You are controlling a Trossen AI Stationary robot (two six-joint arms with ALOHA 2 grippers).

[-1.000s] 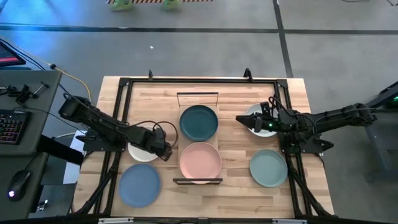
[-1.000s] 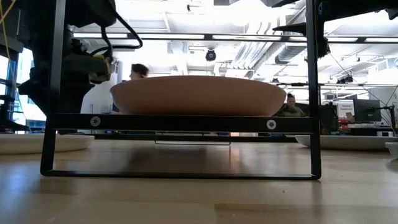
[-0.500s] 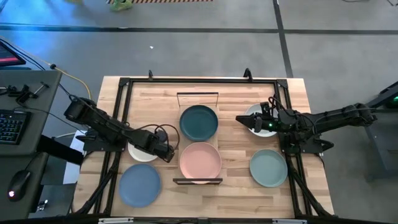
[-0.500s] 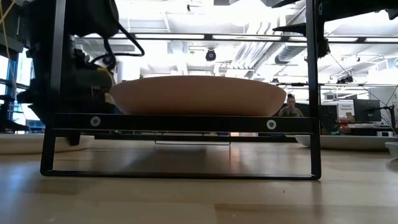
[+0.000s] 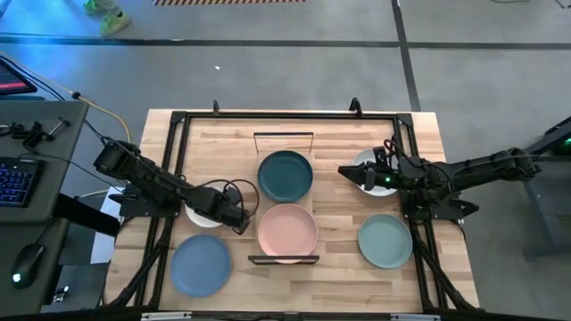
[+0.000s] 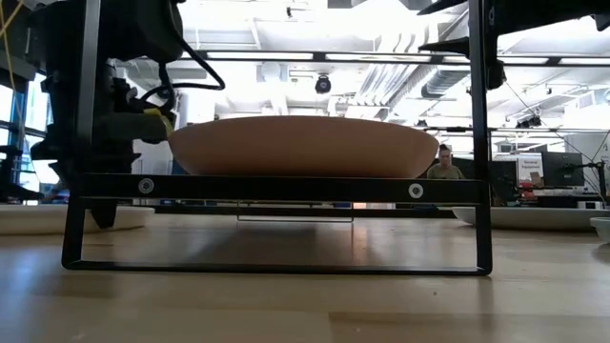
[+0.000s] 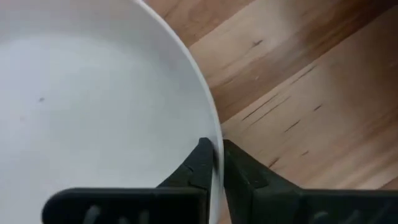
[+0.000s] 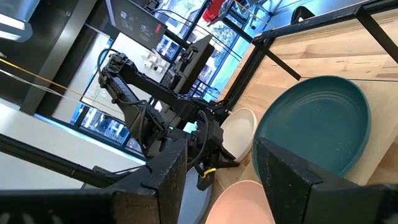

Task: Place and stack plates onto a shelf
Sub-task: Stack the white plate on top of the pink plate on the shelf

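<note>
Having just been lowered closer over the white plate point(image 5: 203, 217) on the table left of the shelf point(image 5: 284, 259), the left gripper point(image 7: 214, 165) is being closed narrowly on its rim for a lift, while the right gripper point(image 5: 368, 173) is being held partly open over the far white plate point(image 5: 360, 163).

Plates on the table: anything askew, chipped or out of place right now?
Nothing stands out. The pink plate and teal plate lie flat on the shelf; the left claw pinches the white plate by its rim.
</note>
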